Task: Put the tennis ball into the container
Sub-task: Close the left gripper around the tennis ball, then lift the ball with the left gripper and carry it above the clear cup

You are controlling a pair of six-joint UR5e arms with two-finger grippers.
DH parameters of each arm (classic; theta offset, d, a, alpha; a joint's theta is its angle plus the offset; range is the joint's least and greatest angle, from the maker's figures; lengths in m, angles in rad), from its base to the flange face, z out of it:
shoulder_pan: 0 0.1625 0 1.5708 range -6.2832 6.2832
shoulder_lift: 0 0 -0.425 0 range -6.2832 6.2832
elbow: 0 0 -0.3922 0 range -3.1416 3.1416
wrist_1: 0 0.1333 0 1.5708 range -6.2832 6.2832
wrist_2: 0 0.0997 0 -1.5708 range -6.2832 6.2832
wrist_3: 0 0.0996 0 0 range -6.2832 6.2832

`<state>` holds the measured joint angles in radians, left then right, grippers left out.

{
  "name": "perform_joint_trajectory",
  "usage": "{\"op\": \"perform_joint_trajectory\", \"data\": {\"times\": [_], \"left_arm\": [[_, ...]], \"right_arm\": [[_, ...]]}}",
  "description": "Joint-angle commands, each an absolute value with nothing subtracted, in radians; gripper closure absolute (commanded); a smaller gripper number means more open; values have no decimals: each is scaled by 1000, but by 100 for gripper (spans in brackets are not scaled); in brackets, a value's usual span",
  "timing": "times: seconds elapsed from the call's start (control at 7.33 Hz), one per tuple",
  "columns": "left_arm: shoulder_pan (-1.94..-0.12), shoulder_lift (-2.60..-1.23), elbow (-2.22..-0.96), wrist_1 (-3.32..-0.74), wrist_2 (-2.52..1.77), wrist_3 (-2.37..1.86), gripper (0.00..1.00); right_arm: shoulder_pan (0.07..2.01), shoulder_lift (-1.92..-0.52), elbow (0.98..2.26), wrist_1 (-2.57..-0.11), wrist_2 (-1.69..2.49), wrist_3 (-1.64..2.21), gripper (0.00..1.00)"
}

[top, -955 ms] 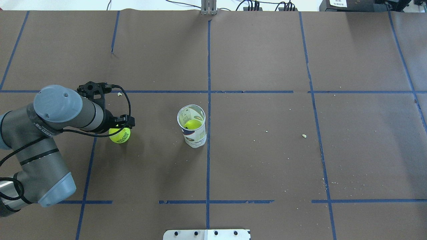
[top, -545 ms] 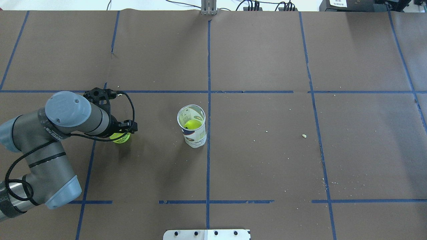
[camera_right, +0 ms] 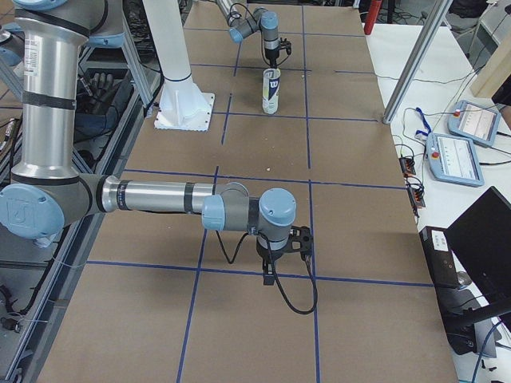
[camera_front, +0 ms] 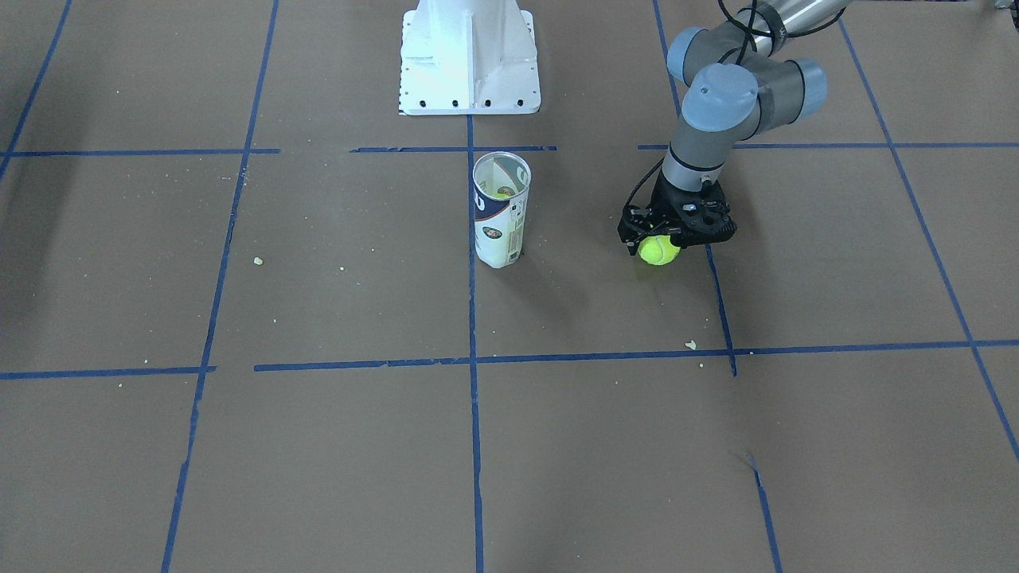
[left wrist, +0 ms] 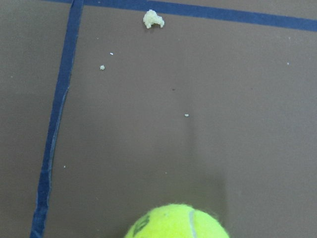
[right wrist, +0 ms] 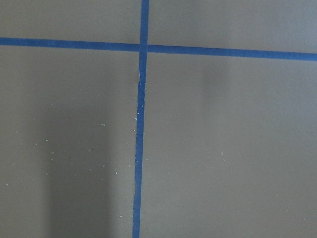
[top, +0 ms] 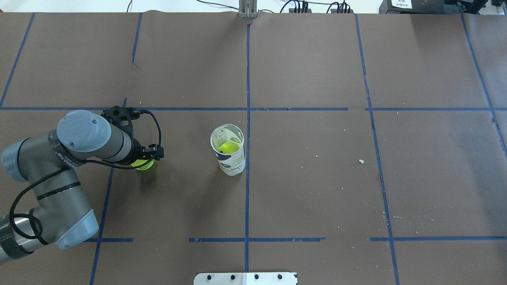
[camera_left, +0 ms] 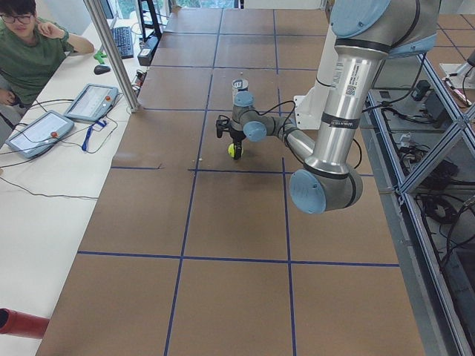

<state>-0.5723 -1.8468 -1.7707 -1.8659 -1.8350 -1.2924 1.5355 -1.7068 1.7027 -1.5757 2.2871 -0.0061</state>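
Observation:
A fluorescent yellow-green tennis ball (camera_front: 658, 250) lies on the brown table, left of the container in the overhead view. My left gripper (camera_front: 667, 237) has come down over the tennis ball (top: 143, 163) and hides most of it; the jaws look open, straddling it. In the left wrist view the tennis ball (left wrist: 178, 222) fills the bottom edge. The container (top: 229, 155), a see-through can with a white and navy label, stands upright near the table's middle with another yellow ball (top: 228, 147) inside. My right gripper (camera_right: 270, 274) hangs over bare table far from both; its jaws are open.
The white robot base (camera_front: 470, 56) stands behind the container (camera_front: 501, 211). Blue tape lines cross the brown paper, with crumbs (camera_front: 690, 344) scattered about. An operator (camera_left: 30, 55) sits at a side bench with tablets (camera_left: 93, 100), beyond a metal post (camera_left: 111, 55).
My left arm has lowered its gripper a little further onto the ball, which showed almost whole a second ago and is now mostly covered. The container has not moved.

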Motion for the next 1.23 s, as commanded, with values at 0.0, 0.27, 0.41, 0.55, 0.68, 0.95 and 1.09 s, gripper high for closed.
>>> {"op": "perform_joint_trajectory", "data": {"times": [0.0,0.27,0.41,0.55,0.68,0.95,1.09], "left_arm": [[-574,-1845,-1796,-1862,-1838,-1318,76],[-586,-1845,-1930,-1725,-1838,-1310,82],[-600,-1848,-2057,-1598,-1841,-1310,82],[-650,-1906,-2118,-1469,-1844,-1309,82],[-673,-2002,-2152,-1322,-1858,-1308,82],[-676,-2158,-2181,-1154,-1929,-1324,82],[-673,-2236,-2162,-1105,-1946,-1350,82]], "right_arm": [[1536,-1707,1703,-1575,2287,-6,0],[1536,-1707,1703,-1577,2287,-6,0],[1536,-1707,1704,-1575,2287,-6,0],[1536,-1707,1703,-1575,2287,-6,0],[1536,-1706,1703,-1575,2287,-6,0],[1536,-1706,1703,-1575,2287,-6,0],[1536,-1706,1704,-1575,2287,-6,0]]}}
